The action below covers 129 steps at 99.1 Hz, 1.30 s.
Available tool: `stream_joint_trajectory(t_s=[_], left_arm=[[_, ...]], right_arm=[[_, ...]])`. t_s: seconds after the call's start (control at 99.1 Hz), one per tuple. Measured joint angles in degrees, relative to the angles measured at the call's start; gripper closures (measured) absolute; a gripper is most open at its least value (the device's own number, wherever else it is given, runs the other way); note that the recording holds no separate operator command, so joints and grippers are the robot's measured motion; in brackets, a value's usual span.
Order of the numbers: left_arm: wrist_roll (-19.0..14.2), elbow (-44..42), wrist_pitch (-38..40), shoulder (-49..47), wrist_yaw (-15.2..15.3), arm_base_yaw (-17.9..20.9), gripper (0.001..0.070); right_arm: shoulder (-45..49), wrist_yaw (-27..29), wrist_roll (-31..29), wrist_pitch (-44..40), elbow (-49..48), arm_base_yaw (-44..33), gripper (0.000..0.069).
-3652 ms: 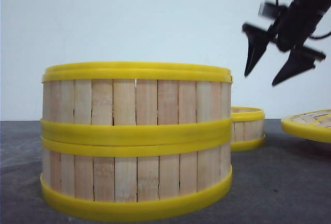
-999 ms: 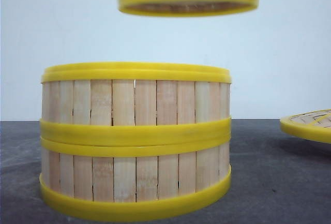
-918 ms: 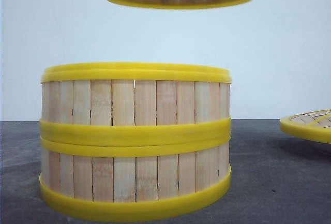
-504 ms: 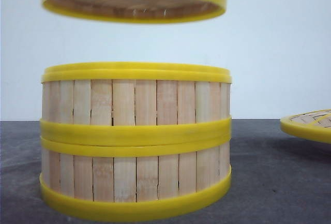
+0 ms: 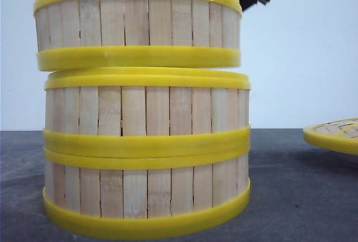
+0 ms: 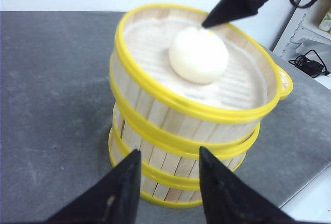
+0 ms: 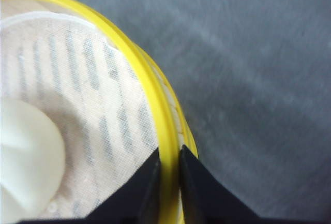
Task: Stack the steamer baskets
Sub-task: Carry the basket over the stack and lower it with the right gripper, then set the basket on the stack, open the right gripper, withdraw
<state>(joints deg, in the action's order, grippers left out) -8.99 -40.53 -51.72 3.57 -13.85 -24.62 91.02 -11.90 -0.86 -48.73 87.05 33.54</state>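
Three baskets now in one column; the top basket [image 5: 137, 24], hanging clear above the pair [image 5: 146, 152] half a second ago, has come down onto it, sitting slightly askew and shifted left. Stack stands at the tabletop's [image 5: 302, 197] near edge. Bun [image 6: 198, 55] inside. Right gripper [image 7: 169, 168] is clamped on its rim; left gripper [image 6: 168, 180] apart, empty. Release likely next.

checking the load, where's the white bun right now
The white bun sits inside the top steamer basket, on the cloth liner, with the right gripper clamped on that basket's rim.
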Motion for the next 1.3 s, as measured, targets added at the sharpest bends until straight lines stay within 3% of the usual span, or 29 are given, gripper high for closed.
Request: stream_joint_trajectory(t_s=[0.232,0.868,0.928,1.09,1.302], left_arm=[[0.22,0.00,0.00,0.00,0.00,0.00,0.0516],[0.39,0.00,0.00,0.00,0.00,0.00,0.0516],[0.39,0.00,0.00,0.00,0.00,0.00,0.0516],[0.39,0.00,0.00,0.00,-0.02,0.00,0.0516],[0.39,0.00,-0.11,0.00,-0.02,0.00,0.0516]], right_arm=[[-0.02,2.89,-0.20,0.44,-1.95,0.00,0.0657],[-0.02,2.99,-0.39,-1.51,-1.95,-0.59,0.0654],[-0.02,2.95,-0.37,-1.53,-1.95,-0.59,0.0603],[-0.02,3.13,-0.72,-0.33,-1.95,-0.61,0.0337],[-2.84,3.15,-0.96,2.34,-1.92,-1.84,0.0279]])
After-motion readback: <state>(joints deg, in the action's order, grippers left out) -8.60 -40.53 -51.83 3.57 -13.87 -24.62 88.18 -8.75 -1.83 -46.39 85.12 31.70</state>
